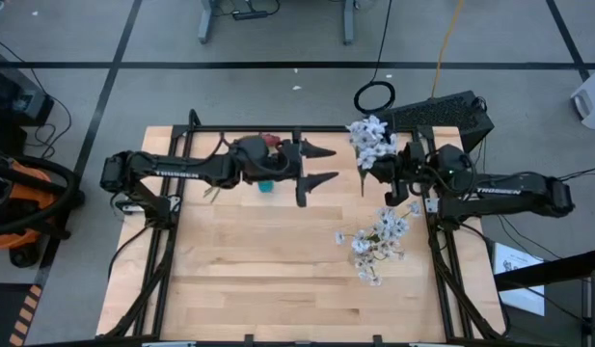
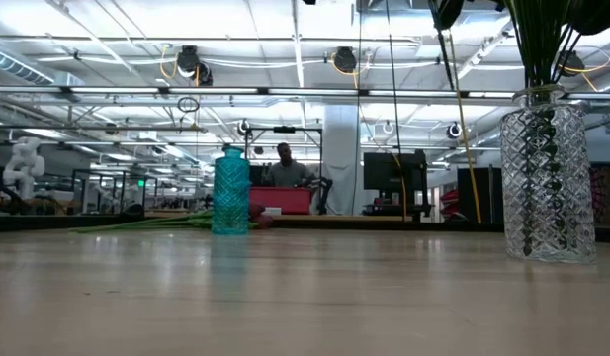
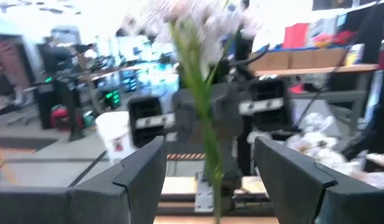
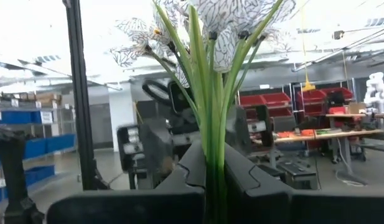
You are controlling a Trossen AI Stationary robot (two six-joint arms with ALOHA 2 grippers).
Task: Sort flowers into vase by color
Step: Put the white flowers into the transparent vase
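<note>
The right hand (image 4: 213,180) clenched a white flower spray (image 4: 210,37) upright for vasing; at nine o'clock, the left hand (image 1: 316,164) waited, released.

Robotics lab or workshop, large open hall. Wooden table (image 1: 278,260) in a black metal frame (image 1: 244,130) on a grey floor marked with dark tape lines (image 1: 278,65). Ceiling with exposed beams, strip lights and hanging cable coils (image 2: 189,61). Beyond the table: a seated person (image 2: 288,168) at a workstation, a monitor (image 2: 393,170), red storage bins (image 4: 276,106), blue bins (image 4: 36,149) on shelving, more benches.
</note>
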